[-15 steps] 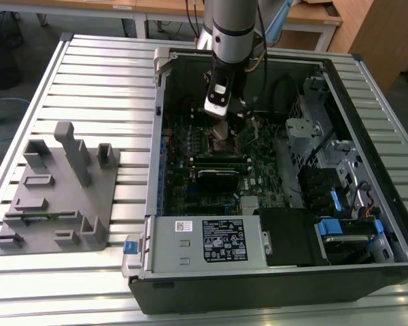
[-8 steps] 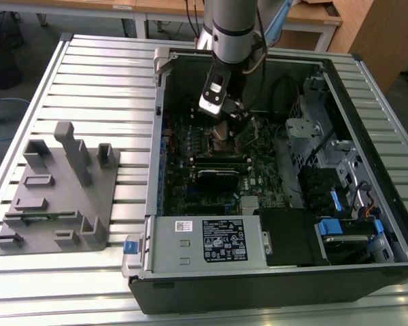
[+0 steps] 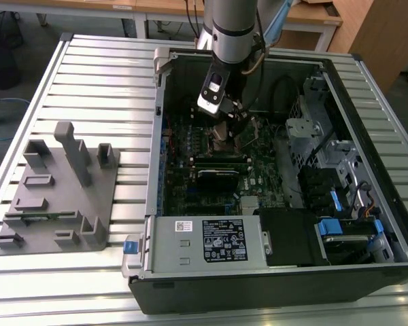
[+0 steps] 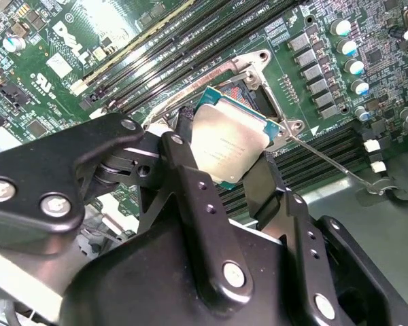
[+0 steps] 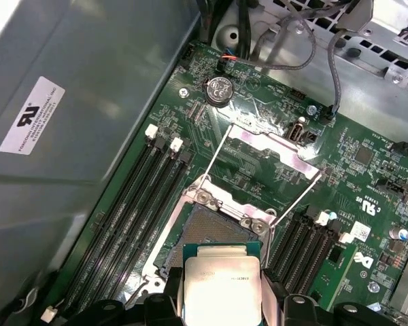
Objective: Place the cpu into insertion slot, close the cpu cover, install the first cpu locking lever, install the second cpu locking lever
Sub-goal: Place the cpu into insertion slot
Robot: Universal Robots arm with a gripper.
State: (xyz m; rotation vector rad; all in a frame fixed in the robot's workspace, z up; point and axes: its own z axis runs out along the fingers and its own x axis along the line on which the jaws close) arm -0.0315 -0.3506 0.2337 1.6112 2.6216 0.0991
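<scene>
My gripper [image 4: 224, 159] is shut on the cpu [image 4: 228, 139], a pale silver square chip with a green edge, pinched between two black fingers [image 4: 183, 153]. In the first wrist view the cpu [image 5: 221, 288] hangs tilted just above the near edge of the insertion slot [image 5: 214, 231], whose dark brownish contact field lies uncovered. The cpu cover [image 5: 272, 146], a silver plate, is swung open at the slot's far side. Two thin wire levers [image 5: 214, 159] [image 5: 296, 197] stand raised beside it. In the exterior view the gripper [image 3: 224, 132] reaches down into the open computer case over the green motherboard [image 3: 190, 146].
Long black memory slots [image 5: 132, 204] flank the socket on both sides. A grey power supply box [image 3: 204, 241] sits at the case's front, with drive cages and cables [image 3: 319, 136] on the exterior view's right. A grey fixture block [image 3: 54, 190] stands on the slatted table beside the case.
</scene>
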